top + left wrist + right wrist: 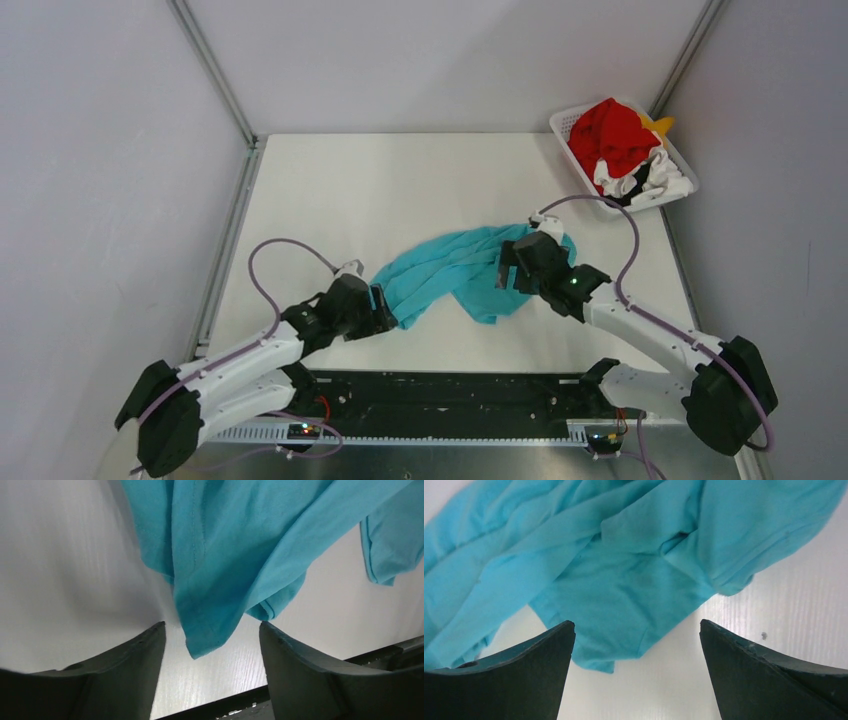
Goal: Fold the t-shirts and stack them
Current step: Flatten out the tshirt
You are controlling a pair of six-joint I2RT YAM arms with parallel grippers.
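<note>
Table (330,200), white, fills the middle of the top view, walled in by pale panels.

Left arm (240,360) reaches up from the lower left corner; right arm (650,335) reaches in from the lower right. A purple cable loops along each.

Teal t-shirt (450,270) lies crumpled at frame centre, flat on the table, stretched on a diagonal from lower left to upper right. Folds run along its length and it is not spread out.

Basket (562,122), white perforated plastic, sits at the table's upper right corner, well apart from the teal t-shirt. Inside it:
- red t-shirt (612,135), bunched, uppermost
- white-and-black t-shirt (650,180) on the lower right side, spilling to the rim
- yellow-orange t-shirt (660,125), only a scrap showing behind the red one

Left gripper (383,308) sits at the lower left end of the teal t-shirt. In the left wrist view its jaws stand apart, with a corner of the cloth lying in the gap. Neither finger (300,670) presses the corner, so nothing is gripped.

Right gripper (503,272) is over the upper right part of the same shirt. In the right wrist view its jaws are spread wide. Cloth lies beyond and between the fingers (764,670), which are clear of it, so nothing is held.
</note>
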